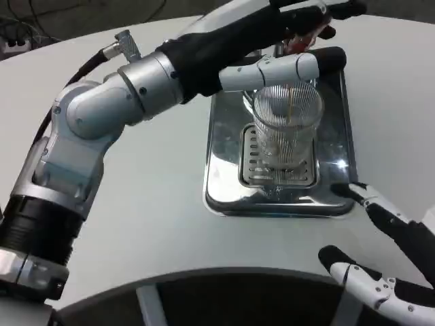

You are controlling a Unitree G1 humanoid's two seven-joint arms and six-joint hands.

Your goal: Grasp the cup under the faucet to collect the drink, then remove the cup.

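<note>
Your left hand reaches across to the far side of the cup, its fingers stretched out nearly straight above the dispenser; you cannot tell from here whether they press the tap. That cup is clear and ribbed, upright on the grate of the steel tray, with a thin amber stream falling into it. Judge it light, rigid, smooth and likely slippery once wet; it will grow heavier as it fills. Take it around the ribbed middle, not the rim. Your right hand moves near right, fingers spread, holding nothing, clear of the tray.
</note>
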